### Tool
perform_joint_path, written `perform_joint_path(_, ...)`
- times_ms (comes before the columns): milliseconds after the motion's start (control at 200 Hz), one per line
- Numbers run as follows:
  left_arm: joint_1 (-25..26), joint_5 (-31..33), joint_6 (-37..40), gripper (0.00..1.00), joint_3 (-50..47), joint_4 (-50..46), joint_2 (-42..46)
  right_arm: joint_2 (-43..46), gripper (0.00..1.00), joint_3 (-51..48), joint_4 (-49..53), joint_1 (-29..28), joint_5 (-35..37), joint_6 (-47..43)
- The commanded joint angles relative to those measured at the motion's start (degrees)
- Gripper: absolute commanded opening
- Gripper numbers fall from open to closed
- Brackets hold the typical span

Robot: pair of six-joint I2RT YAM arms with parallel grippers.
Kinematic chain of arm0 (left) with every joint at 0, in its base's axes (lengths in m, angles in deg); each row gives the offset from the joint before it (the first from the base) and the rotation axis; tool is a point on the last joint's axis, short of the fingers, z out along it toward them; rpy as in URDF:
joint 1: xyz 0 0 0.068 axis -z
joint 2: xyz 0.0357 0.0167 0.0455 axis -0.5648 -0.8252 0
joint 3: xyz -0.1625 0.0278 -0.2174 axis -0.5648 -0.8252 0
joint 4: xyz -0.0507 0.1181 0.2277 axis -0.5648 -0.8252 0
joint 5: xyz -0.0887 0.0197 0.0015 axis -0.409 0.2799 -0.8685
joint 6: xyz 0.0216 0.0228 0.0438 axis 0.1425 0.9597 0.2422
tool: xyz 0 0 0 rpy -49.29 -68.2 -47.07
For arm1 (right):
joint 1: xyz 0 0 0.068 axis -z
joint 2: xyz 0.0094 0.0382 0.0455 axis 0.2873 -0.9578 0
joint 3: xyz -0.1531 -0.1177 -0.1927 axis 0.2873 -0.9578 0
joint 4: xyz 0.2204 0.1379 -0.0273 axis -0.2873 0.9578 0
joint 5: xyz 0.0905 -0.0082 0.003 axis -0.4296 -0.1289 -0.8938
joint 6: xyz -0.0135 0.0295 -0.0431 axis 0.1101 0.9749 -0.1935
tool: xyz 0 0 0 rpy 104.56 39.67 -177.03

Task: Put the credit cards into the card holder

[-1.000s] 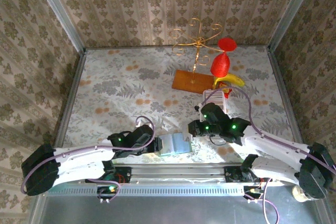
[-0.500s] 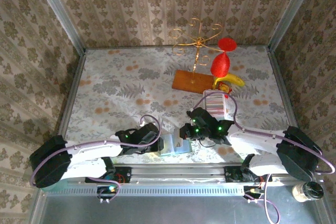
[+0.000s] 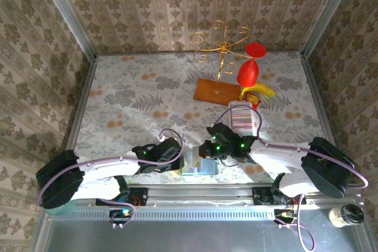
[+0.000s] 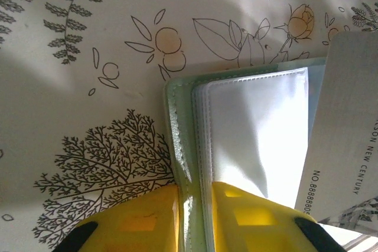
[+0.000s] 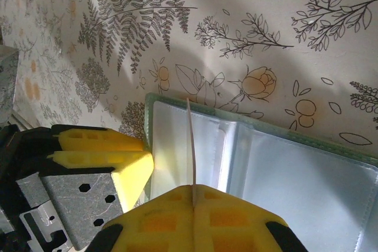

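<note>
Wallet (image 3: 196,162) lies open at the near edge of the worktop (image 3: 130,104), midway along it. Left claw (image 4: 195,213) is clamped on its left edge. Right claw (image 5: 194,202) pinches a card (image 5: 189,146) edge-on over the clear pockets (image 5: 307,175).
</note>
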Motion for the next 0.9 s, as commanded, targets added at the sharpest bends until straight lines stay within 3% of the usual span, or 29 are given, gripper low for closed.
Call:
perform_joint_path(0,0.4,-0.2,0.2,0.2,0.3,-2.9,-0.8,0.5,0.0,-1.3,-1.1,-0.3,0.2,1.4)
perform_joint_path(385,0.5,0.0,0.1,0.17,-0.1,-3.7,-0.9,10.8,0.0,-7.4,2.1,-0.3,8.5,4.2)
perform_joint_path(895,0.5,0.6,-0.2,0.16,0.2,-4.0,-0.8,5.7,0.0,-7.9,-7.3,-1.0,5.0,7.6)
